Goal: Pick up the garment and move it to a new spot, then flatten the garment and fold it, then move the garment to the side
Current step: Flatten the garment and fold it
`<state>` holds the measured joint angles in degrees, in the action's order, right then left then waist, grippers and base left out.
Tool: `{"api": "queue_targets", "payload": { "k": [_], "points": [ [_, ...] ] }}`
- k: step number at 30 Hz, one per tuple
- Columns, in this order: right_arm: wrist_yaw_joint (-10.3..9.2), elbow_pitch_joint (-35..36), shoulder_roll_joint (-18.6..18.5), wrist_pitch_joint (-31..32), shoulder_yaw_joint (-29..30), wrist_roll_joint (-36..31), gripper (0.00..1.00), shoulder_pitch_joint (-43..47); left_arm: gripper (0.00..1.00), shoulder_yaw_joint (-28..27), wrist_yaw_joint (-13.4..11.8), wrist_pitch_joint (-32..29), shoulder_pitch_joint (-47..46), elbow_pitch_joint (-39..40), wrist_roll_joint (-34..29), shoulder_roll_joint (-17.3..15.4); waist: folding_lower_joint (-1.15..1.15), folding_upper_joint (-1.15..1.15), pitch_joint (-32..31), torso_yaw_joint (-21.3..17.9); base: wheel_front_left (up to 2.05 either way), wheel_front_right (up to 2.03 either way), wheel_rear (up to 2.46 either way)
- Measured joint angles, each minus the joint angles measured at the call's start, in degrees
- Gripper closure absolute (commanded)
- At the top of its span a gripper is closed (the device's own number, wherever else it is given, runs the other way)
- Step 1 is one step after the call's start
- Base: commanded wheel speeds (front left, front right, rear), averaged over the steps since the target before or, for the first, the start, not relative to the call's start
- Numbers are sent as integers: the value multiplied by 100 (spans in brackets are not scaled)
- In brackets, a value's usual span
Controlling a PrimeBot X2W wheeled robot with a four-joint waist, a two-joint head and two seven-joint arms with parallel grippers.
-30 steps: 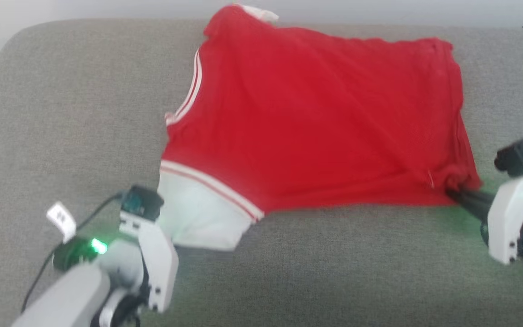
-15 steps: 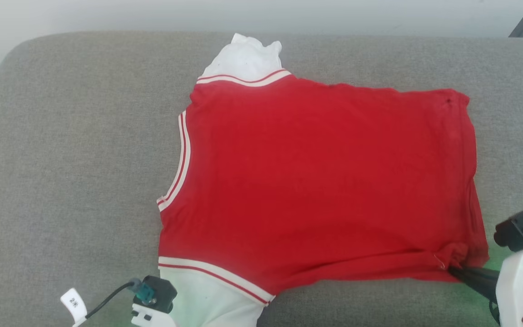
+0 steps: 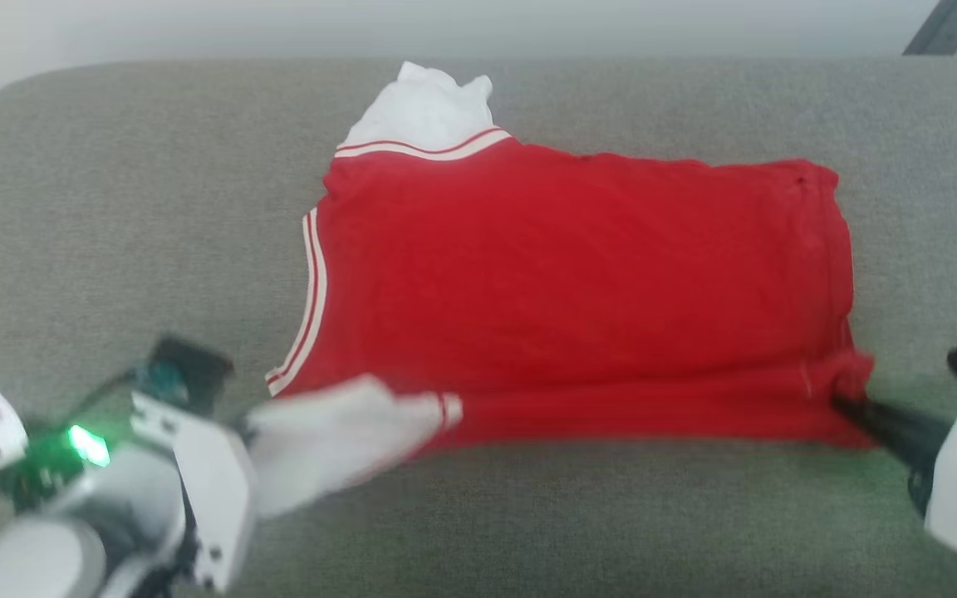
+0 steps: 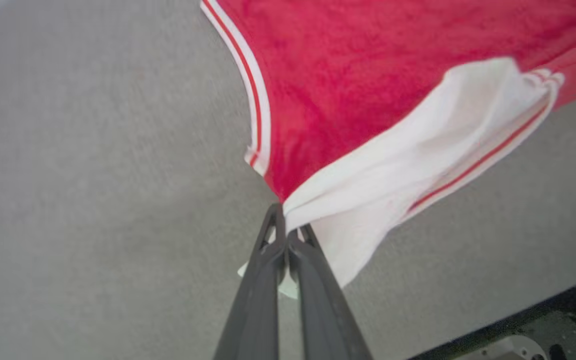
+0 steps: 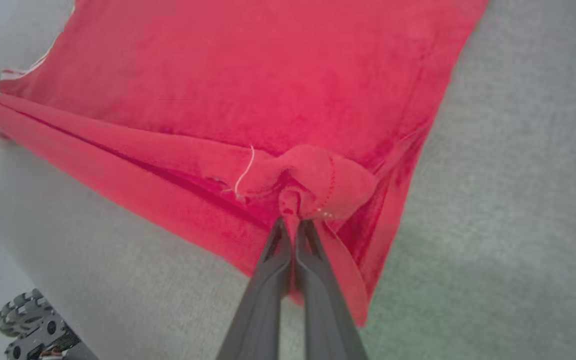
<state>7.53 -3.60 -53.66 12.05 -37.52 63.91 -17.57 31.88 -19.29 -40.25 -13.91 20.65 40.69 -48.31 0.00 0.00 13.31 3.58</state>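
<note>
grey woven fabric is stretched over the padded bench (image 3: 113, 208), and a pale wall is seen beyond its far edge. a red jersey t-shirt with white short sleeves and red-striped trim (image 3: 578, 282) is spread across the middle of the bench, plain red face up, with its neck end toward the robot's left and its hem toward the right. one white sleeve (image 3: 424, 112) is laid out at the far edge. the near white sleeve (image 3: 337, 440) is lifted off the bench and drawn, blurred, toward the left gripper (image 4: 283, 220), whose dark fingers are pressed together on the sleeve's corner, just beside the striped neckline. the right gripper (image 5: 290, 225) is clamped on a bunched knot of red cloth at the near hem corner, with a loose white thread (image 5: 245, 170) hanging just beside it. the t-shirt's near edge is gathered into a long fold between the two grips.
</note>
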Motion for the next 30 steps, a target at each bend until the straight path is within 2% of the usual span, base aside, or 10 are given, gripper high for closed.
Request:
{"api": "queue_targets", "payload": {
  "k": [3, 6, 12, 21, 26, 27, 30],
  "points": [
    [1, -96, 198, 14, 278, -207, 100, -298, 100, -63, 322, 12, -626, -183, -143, 16, 0, 0, 125, -57, 0, 0, 0],
    [0, -268, 427, 102, 423, -465, 100, -669, 100, -46, 731, 105, -1276, -686, -216, 167, 0, 0, 266, -110, 0, 0, 0],
    [0, -802, 938, 268, 457, -886, 100, -1447, 100, 189, 1408, 322, -2474, -1971, -405, 750, 0, 0, 571, -194, 0, 0, 0],
    [0, -1692, 1525, 364, 23, -1053, 100, -2156, 100, 499, 2022, 563, -3267, -3893, -435, 1491, 0, 0, 947, -268, 0, 0, 0],
    [1, -2051, 1664, 474, -165, -912, 100, -2429, 100, 522, 2180, 516, -3451, -4751, -200, 1795, 0, 0, 999, -280, 0, 0, 0],
    [1, -2106, 1693, 479, -186, -865, 96, -2468, 96, 491, 2201, 513, -3483, -4883, -133, 1842, 0, 0, 1000, -282, 0, 0, 0],
    [2, -2250, 1714, 547, -300, -825, 69, -2590, 71, 428, 2224, 483, -3572, -5207, 15, 1979, 0, 0, 979, -279, 0, 0, 0]
  ]
}}
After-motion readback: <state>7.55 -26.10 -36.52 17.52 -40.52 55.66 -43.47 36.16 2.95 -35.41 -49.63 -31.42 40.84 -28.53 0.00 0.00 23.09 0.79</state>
